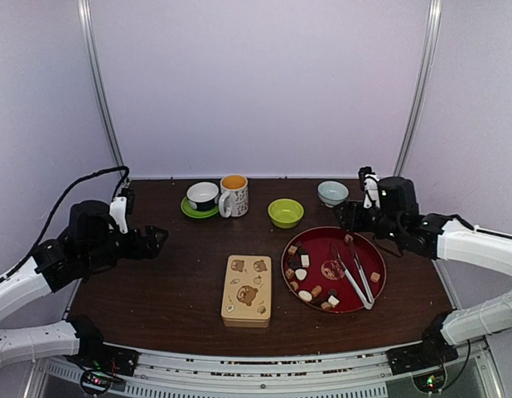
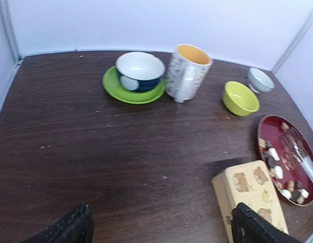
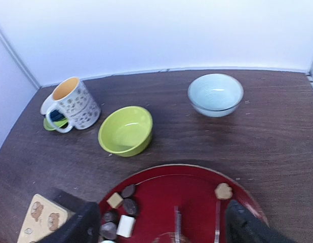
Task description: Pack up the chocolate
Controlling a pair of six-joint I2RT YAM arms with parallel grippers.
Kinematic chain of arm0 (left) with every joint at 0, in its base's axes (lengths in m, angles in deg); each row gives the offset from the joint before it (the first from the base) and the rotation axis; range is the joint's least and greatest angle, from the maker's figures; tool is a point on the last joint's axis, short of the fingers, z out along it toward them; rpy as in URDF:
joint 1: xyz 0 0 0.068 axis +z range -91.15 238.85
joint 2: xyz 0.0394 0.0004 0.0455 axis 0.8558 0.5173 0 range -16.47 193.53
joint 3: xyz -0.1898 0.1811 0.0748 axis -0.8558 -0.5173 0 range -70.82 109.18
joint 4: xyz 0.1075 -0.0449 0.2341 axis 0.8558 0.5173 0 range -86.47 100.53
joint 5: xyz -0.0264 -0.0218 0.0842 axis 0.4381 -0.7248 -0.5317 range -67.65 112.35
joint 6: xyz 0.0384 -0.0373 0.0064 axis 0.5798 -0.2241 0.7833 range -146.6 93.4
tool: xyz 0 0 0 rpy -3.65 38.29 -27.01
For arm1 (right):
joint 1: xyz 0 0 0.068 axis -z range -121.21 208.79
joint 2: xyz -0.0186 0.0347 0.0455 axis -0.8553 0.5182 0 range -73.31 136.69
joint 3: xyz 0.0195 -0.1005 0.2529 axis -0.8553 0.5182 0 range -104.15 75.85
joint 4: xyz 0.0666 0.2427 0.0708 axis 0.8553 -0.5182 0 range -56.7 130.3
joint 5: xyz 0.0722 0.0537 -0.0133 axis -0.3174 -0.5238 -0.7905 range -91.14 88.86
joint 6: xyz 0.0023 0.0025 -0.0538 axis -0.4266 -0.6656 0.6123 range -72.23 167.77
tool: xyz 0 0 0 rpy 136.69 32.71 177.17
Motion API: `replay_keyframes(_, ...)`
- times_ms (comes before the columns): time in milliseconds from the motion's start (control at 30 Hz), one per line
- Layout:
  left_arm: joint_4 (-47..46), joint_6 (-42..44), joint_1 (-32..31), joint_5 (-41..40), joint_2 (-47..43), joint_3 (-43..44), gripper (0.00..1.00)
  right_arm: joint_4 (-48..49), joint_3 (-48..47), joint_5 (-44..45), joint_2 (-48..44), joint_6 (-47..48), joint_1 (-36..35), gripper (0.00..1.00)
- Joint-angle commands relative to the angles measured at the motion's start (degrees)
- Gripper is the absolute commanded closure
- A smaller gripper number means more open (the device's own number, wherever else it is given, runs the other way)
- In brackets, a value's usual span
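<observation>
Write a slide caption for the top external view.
Left gripper and right gripper open above the table; chocolates and tongs on the red plate, bear-print tin beside it, lid on.

Tin (image 1: 246, 289) sits front-centre on table (image 1: 156, 274); plate (image 1: 318, 247) at its right carries chocolate (image 1: 301, 274) and tongs (image 1: 356, 279). Behind, left to right: cup (image 1: 203, 195) on saucer (image 1: 190, 211), mug (image 1: 234, 196), bowl (image 1: 286, 213), second bowl (image 1: 333, 193).

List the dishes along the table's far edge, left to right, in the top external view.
Cup on green saucer → mug → lime bowl → pale blue bowl.
</observation>
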Motion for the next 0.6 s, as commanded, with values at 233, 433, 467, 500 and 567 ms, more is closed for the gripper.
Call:
replay_keyframes(233, -8.74, 12.44, 11.54, -21.87, 1.82, 0.04, 0.02, 0.49, 9.87, 20.27, -17.67, 6.55, 15.74, 0.00)
replay_keyframes(433, -32.75, 25.13, 15.01, -26.45, 2.50, -11.64, 0.02, 25.29, 26.47, 19.97, -22.88, 16.10, 19.98, 0.04)
replay_keyframes(467, -35.77, 26.30, 15.86, -27.04, 3.17, -12.99, 0.02, 28.37, 28.66, 18.29, -23.55, 17.66, 19.99, 0.06)
replay_keyframes(500, -37.47, 26.90, 17.31, -26.55, 4.22, -13.65, 0.02, 32.02, 30.82, 16.92, -23.91, 19.16, 19.99, 0.07)
replay_keyframes(567, -39.55, 27.69, 21.01, -24.23, 6.64, -14.23, 0.02, 41.14, 35.41, 14.91, -22.90, 23.11, 20.17, 0.10)
